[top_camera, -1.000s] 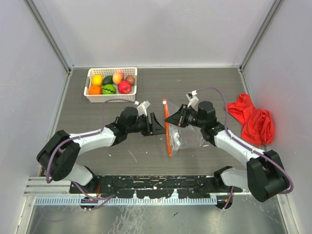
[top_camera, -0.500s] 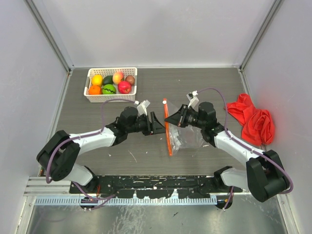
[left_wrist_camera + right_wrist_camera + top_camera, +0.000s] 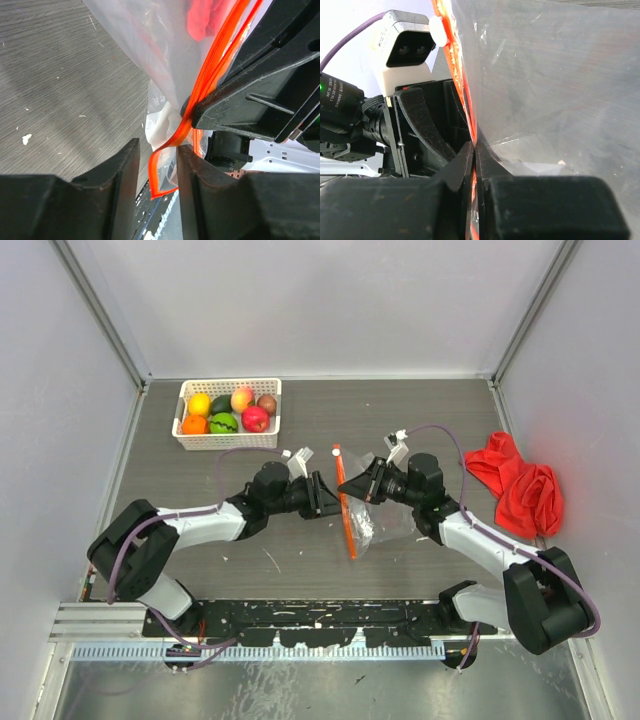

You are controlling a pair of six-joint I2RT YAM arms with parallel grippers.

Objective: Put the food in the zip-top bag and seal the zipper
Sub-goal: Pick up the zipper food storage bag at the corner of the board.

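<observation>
The clear zip-top bag point(image 3: 380, 520) hangs lifted at the table's middle, its orange-red zipper point(image 3: 345, 510) facing left with the white slider tab point(image 3: 337, 450) at the far end. My right gripper point(image 3: 355, 488) is shut on the zipper strip point(image 3: 470, 115), with the tab point(image 3: 438, 31) above it in that view. My left gripper point(image 3: 332, 502) is open, its fingers point(image 3: 117, 185) either side of the strip's curled near corner point(image 3: 162, 172). The food lies in the white basket point(image 3: 268, 435): yellow point(image 3: 199, 403), orange point(image 3: 194, 425), peach-pink point(image 3: 242, 398), red point(image 3: 255, 419), brown point(image 3: 267, 403) and green point(image 3: 223, 423) fruits.
A red cloth point(image 3: 520, 488) lies crumpled at the right wall. The basket stands at the back left. Grey walls close in the table on three sides, and the arm bases sit along the near edge.
My left gripper has moved right, up to the zipper strip, and its jaws have narrowed around the strip's corner. The bag's lower end has shifted slightly. The right gripper keeps its hold.
</observation>
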